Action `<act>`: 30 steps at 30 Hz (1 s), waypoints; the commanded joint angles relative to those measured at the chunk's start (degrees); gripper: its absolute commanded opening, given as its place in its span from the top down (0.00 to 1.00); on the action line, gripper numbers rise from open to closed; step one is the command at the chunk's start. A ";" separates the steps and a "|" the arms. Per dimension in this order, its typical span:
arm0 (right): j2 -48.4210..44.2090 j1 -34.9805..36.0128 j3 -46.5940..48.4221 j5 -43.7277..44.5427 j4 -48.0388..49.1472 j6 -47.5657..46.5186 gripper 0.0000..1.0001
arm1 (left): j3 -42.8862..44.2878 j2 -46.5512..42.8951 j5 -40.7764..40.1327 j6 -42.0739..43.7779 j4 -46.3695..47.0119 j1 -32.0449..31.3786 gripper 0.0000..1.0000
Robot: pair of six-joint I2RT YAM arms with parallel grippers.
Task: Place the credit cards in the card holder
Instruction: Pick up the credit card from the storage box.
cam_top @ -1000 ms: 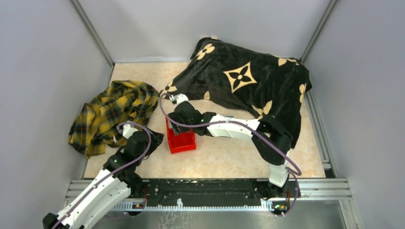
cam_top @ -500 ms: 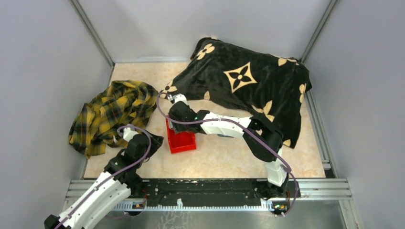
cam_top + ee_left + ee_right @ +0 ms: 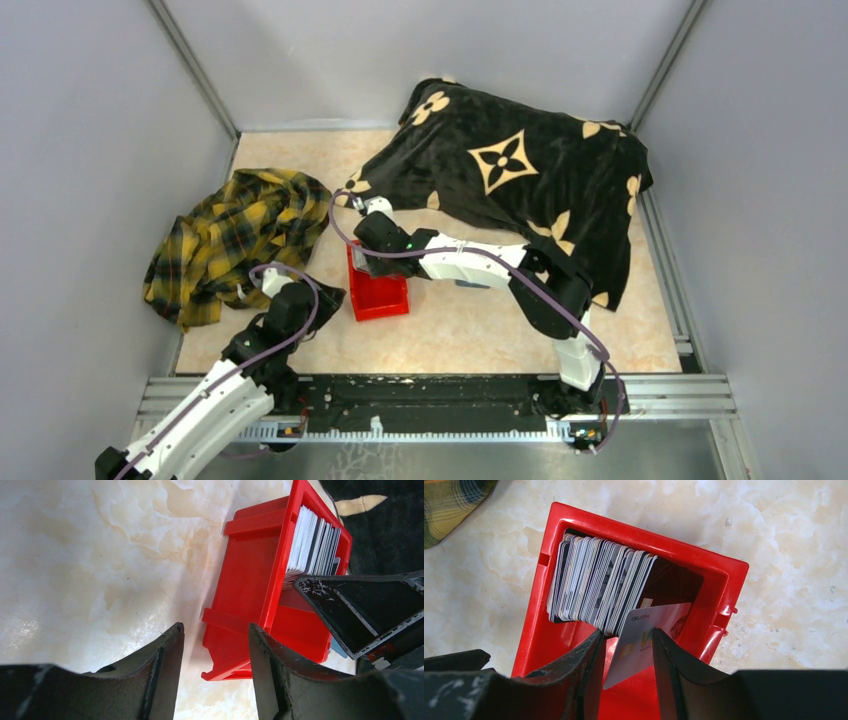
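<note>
A red bin (image 3: 539, 625) holds several credit cards (image 3: 594, 580) standing on edge in a tight row. One white and red card (image 3: 639, 640) leans out of the row, between the jaws of my right gripper (image 3: 627, 631). It rests against the right finger, with a gap still showing to the left finger. My left gripper (image 3: 216, 626) stands open and empty just short of the bin's near left corner (image 3: 215, 675). A teal-blue sliver (image 3: 339, 649) shows past the bin under the right arm. The rest of the card holder is hidden.
A yellow plaid cloth (image 3: 235, 235) lies bunched at the left. A black blanket with tan flowers (image 3: 510, 170) covers the back right. Grey walls close in the marble tabletop (image 3: 470, 330), and a metal rail (image 3: 440, 390) runs along the near edge.
My right gripper's jaws have narrowed around the leaning card, and that arm has settled slightly lower and left over the bin. The left jaws have narrowed a little.
</note>
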 commanded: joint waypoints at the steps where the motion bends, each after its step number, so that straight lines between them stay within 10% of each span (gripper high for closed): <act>1: -1.70 0.64 2.69 -0.10 -0.40 1.63 0.62 | -0.53 -0.06 0.89 -0.06 2.17 -0.49 0.44; 30: -2.99 3.53 4.24 4.89 -7.37 1.79 0.66 | -2.92 -1.89 3.12 -0.83 3.46 -0.49 0.48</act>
